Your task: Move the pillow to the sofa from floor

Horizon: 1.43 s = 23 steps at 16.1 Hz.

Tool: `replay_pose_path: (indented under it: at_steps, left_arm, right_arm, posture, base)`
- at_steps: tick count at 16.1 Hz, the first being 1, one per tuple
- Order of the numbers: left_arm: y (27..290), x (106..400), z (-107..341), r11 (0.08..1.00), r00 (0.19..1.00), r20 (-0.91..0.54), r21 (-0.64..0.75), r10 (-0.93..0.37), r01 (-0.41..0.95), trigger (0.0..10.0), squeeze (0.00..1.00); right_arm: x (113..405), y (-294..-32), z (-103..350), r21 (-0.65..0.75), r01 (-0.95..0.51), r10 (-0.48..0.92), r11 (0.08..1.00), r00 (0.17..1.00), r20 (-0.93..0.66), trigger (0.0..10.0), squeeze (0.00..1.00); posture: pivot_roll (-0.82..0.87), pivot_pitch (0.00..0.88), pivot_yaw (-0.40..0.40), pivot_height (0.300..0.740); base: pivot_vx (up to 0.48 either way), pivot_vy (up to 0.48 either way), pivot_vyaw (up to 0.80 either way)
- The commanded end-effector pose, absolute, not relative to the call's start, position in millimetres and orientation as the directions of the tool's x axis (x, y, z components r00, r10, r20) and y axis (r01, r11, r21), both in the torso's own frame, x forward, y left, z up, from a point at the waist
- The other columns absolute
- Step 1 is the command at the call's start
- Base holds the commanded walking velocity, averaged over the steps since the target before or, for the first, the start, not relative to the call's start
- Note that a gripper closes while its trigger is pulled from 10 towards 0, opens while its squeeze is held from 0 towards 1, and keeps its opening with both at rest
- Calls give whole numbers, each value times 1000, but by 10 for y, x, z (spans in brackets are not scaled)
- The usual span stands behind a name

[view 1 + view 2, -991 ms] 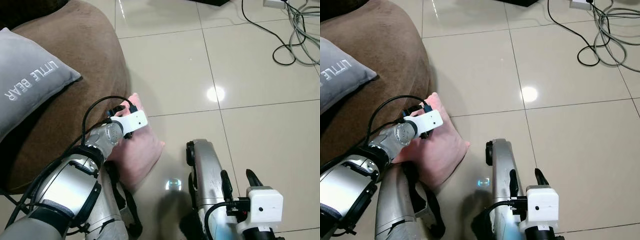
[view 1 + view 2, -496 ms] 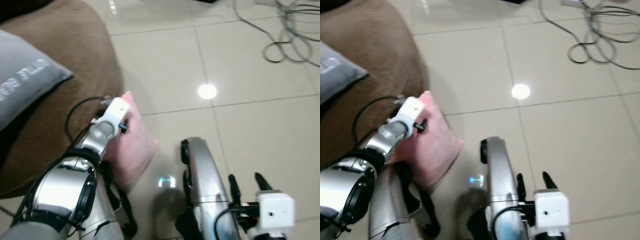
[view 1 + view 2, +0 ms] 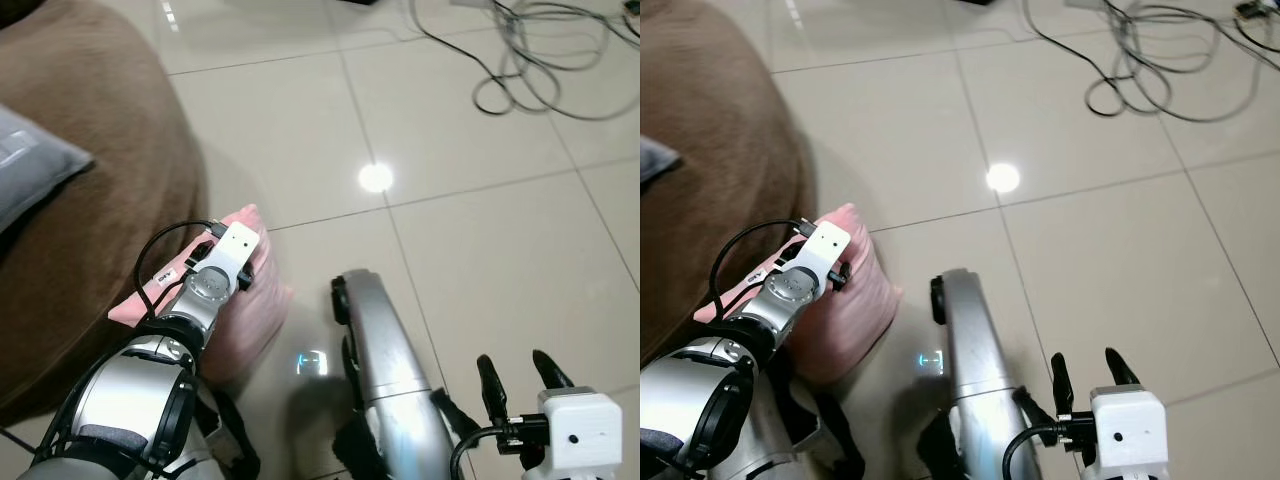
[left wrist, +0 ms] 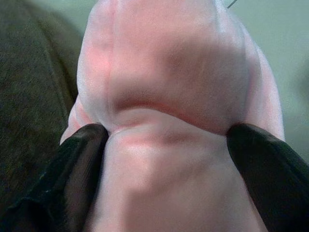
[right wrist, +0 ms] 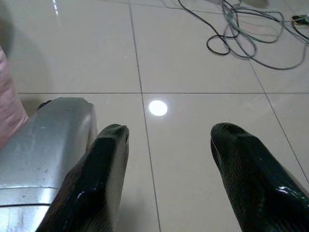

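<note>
A pink pillow (image 3: 250, 310) hangs low beside the brown sofa (image 3: 100, 190), just off the tiled floor. My left gripper (image 4: 166, 140) is shut on it, and both black fingers (image 4: 79, 169) pinch a fold of the pink fabric in the left wrist view. Seen from the head, the left wrist's white camera block (image 3: 232, 255) lies over the pillow's top edge, close to the sofa's rounded side. My right gripper (image 5: 169, 159) stands open low at the right over bare tiles, with nothing between its fingers (image 3: 512, 375).
A grey cushion (image 3: 30, 170) lies on the sofa seat at the left. Loose grey and black cables (image 3: 530, 50) sprawl on the floor at the far right. My silver leg (image 3: 385, 370) stands between the arms. A ceiling light glints on the glossy tiles (image 3: 376, 178).
The camera has swung right, sliding the sofa and grey cushion toward the left edge. My left gripper has turned with the pillow, which now sits a little farther out from the sofa's side.
</note>
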<state>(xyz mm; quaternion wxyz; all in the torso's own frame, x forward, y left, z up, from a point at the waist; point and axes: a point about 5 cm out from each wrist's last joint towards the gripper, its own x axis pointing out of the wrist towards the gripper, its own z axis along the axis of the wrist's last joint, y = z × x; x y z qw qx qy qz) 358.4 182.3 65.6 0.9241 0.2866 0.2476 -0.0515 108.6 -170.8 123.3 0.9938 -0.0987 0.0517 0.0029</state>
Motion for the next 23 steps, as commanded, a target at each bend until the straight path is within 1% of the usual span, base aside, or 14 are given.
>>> replay_pose_path:
  at_steps: [1, 10, 11, 12, 13, 17, 23]
  left_arm:
    - [1826, 3450, 458, 851, 830, -555, 462, 58, 249, 10000, 1000]
    - [1815, 3448, 455, 894, 833, -551, 399, 54, 206, 10000, 1000]
    - [1828, 3448, 457, 909, 836, -546, 372, 48, 190, 0, 780]
    - [1831, 3447, 458, 912, 837, -545, 364, 46, 187, 0, 780]
    - [1848, 3441, 453, 911, 838, -544, 369, 52, 183, 0, 0]
    - [1888, 3438, 457, 903, 844, -532, 395, 73, 171, 0, 0]
    - [1901, 3449, 478, 933, 853, -518, 336, 70, 128, 0, 0]
  right_arm:
    - [1008, -1768, 1210, -200, -6, -25, 980, 988, -153, 10000, 0]
    - [986, -1759, 1203, -199, -23, -12, 980, 985, -173, 10000, 0]
    - [998, -1763, 1200, -199, -27, -9, 980, 985, -174, 10000, 0]
    - [1001, -1764, 1200, -199, -27, -8, 980, 985, -175, 10000, 0]
    - [1007, -1765, 1199, -200, -32, -4, 979, 985, -175, 10000, 0]
    - [1012, -1779, 1201, -203, -39, 2, 978, 984, -179, 10000, 0]
    - [1031, -1791, 1207, -208, -48, 10, 977, 984, -180, 10000, 0]
  posture:
    - [-555, 396, -61, 513]
    - [-544, 403, -73, 513]
    - [-542, 404, -75, 513]
    - [-542, 404, -75, 513]
    - [-537, 405, -78, 513]
    - [-538, 406, -86, 513]
    - [-532, 399, -91, 513]
  base:
    - [0, 0, 0]
    - [0, 0, 0]
    - [0, 0, 0]
    - [0, 0, 0]
    - [0, 0, 0]
    - [0, 0, 0]
    - [0, 0, 0]
